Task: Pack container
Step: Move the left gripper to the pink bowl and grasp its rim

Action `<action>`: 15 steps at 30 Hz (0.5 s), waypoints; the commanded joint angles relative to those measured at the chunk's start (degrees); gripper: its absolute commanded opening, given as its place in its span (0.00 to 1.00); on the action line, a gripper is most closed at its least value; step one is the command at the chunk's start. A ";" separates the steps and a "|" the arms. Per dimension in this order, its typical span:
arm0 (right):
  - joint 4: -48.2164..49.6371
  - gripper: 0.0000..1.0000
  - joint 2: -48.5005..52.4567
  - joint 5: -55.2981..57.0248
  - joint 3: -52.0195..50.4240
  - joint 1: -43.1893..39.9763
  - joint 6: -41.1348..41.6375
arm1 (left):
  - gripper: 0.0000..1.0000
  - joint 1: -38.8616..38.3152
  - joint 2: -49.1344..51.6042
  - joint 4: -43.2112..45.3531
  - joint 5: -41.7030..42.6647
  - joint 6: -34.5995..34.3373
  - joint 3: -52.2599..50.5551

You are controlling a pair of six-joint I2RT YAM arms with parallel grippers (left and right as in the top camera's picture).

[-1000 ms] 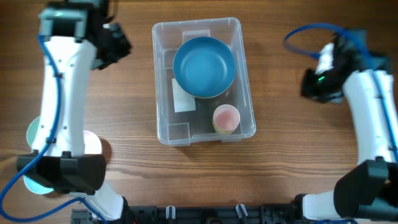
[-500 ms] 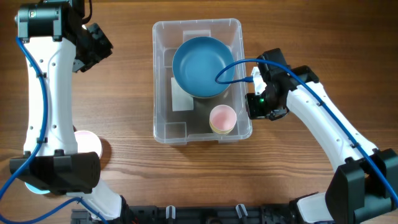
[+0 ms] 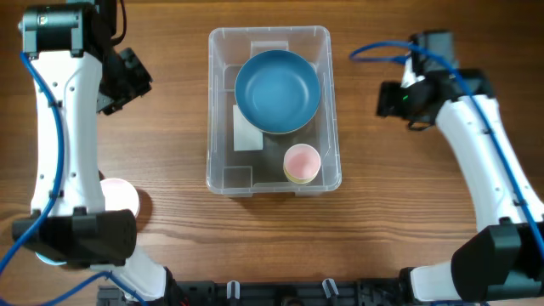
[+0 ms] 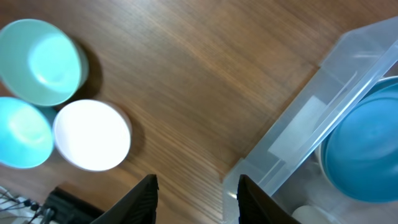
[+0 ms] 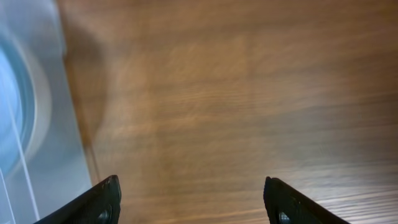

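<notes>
So you had drawn the right gripper off the container, which sat left of its wide, empty fingers, perhaps nudged; your left gripper gaped empty too, so packing could resume.

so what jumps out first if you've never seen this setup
The clear container in the middle stands out, a big blue bowl filling its far half and a pink cup in its near-right corner. To the left, three bowls sit clustered on the table: a teal bowl, a light blue bowl and a white bowl. The left tool and right tool are both open, holding nothing.
</notes>
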 commanded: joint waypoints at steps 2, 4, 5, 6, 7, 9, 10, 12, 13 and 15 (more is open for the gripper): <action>-1.36 0.75 -0.42 -0.92 1.29 -2.05 -1.64 | 0.45 0.26 -19.12 -0.31 -0.55 -1.57 -6.12; -1.38 0.76 -0.42 -1.05 1.29 -1.97 -1.57 | 0.50 0.28 -28.39 -0.26 -0.59 -1.77 -11.69; -1.36 0.76 -0.42 -1.36 1.29 -1.95 -1.60 | 0.56 0.26 -33.14 0.17 -0.63 -2.25 -15.37; -1.36 0.77 -0.42 -1.36 1.29 -1.95 -1.64 | 0.58 0.26 -36.46 0.79 -0.74 -3.56 -18.60; -1.36 0.79 -0.42 -1.36 1.29 -1.95 -1.62 | 0.62 0.26 -39.30 1.79 -1.36 -4.74 -22.25; -1.42 0.80 -0.42 -1.36 1.29 -1.95 -1.64 | 0.76 0.28 -43.65 6.05 -3.28 -7.58 -32.20; -1.51 0.80 -0.42 -1.36 1.29 -1.95 -1.66 | 0.77 0.28 -44.13 8.90 -3.26 -7.58 -37.16; -1.66 0.80 -0.42 -1.38 1.29 -1.95 -1.84 | 0.81 0.46 -42.69 15.87 -3.41 -9.07 -47.63; -1.79 0.80 -0.42 -1.36 1.29 -1.95 -1.92 | 0.81 1.16 -41.18 19.12 -3.39 -9.31 -51.89; -2.08 0.80 -0.42 -1.38 1.29 -1.95 -2.60 | 0.83 5.27 -36.39 25.64 -2.43 -11.06 -58.90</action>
